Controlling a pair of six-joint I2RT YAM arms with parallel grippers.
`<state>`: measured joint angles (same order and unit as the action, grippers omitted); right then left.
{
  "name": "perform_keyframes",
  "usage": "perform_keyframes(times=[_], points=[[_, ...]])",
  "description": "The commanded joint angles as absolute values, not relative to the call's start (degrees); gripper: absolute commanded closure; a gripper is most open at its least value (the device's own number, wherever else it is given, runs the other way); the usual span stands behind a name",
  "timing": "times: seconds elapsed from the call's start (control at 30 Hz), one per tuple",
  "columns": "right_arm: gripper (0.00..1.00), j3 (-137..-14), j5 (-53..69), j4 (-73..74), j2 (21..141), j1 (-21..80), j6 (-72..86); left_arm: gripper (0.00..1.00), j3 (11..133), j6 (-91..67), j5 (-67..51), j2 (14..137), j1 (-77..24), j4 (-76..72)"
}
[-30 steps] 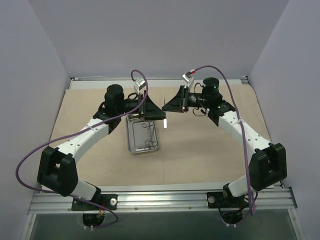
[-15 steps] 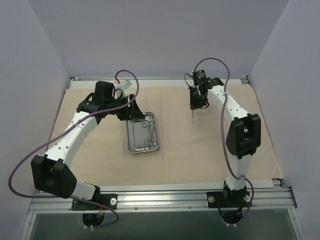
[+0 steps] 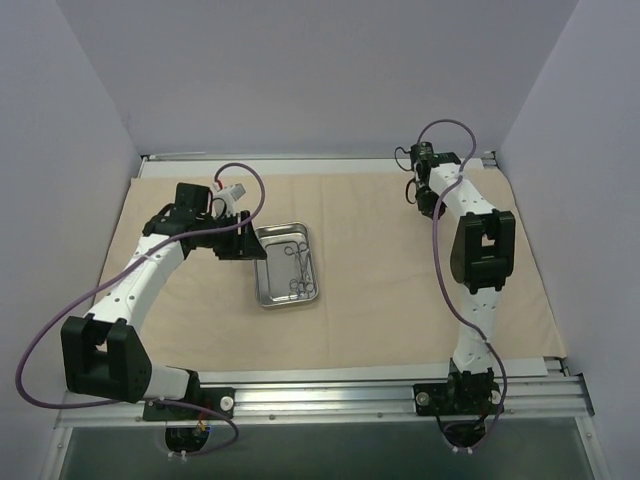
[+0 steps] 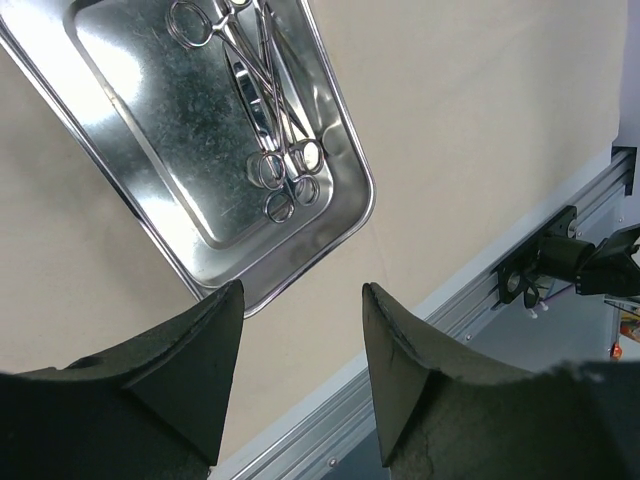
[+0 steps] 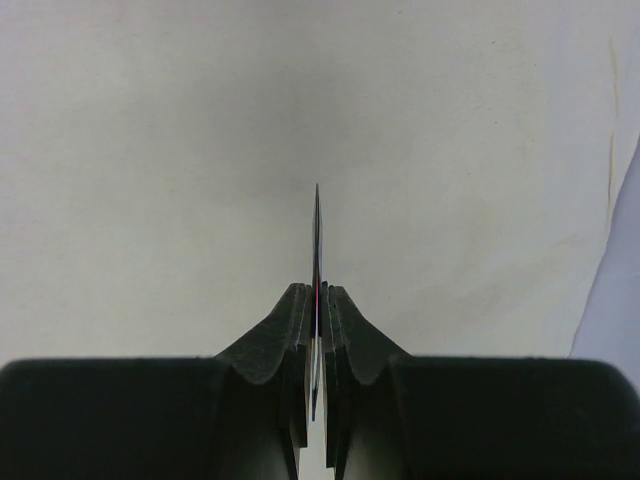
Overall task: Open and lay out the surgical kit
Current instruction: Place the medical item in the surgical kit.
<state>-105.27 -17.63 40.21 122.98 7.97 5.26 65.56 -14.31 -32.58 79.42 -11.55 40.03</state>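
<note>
The beige cloth [image 3: 380,300] is already opened out and lies flat over the table, so the unwrapping part of the job looks done. The steel tray [image 4: 150,120] sits on the cloth left of centre, and several scissor-like tools [image 4: 265,110] lie piled together inside it, their ring handles overlapping, not yet set out one by one. The left gripper [image 4: 302,295] hangs just beside the tray's left edge with its jaws spread wide and nothing between them; from its own camera the tray and its contents are in plain view below. The right gripper [image 5: 316,295] is reached out to the far right corner of the cloth, well apart from the tray, with its jaws pinched tight on one thin metal instrument [image 5: 317,230], seen edge-on with its tip pointing away over bare cloth. Whether that tip touches the cloth cannot be told. By my reading the laying-out has only begun: one piece is out of the tray and about to be placed, and the rest in the tray are left to lift out and spread across the cloth.
</note>
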Motion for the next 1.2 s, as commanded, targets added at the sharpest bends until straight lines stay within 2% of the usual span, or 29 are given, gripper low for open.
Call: perform_keyframes(times=[0.0,0.2,0.47,0.8,0.93,1.17], points=[[1.0,-107.7,-23.6,42.8,125.9,6.9,2.6,0.41,67.8,-11.3,-35.1,80.2,-9.9,38.9],[1.0,-107.8,-29.1,42.3,127.8,4.4,1.8,0.41,68.6,-11.3,-35.5,82.4,-9.4,38.6],[1.0,-111.5,-29.4,41.9,130.6,1.4,1.6,0.42,68.6,-12.5,-36.8,85.2,-8.3,37.6],[1.0,-118.1,-35.3,40.9,135.3,3.1,3.1,0.42,71.8,-13.9,-38.2,88.9,-8.0,36.6],[1.0,-118.6,-33.8,36.3,134.2,4.2,-1.5,0.42,69.9,-15.1,-39.5,88.3,-7.9,35.0],[1.0,-110.9,-36.6,30.6,132.4,6.2,-14.1,0.41,65.9,-15.4,-39.3,84.8,-8.1,33.2]])
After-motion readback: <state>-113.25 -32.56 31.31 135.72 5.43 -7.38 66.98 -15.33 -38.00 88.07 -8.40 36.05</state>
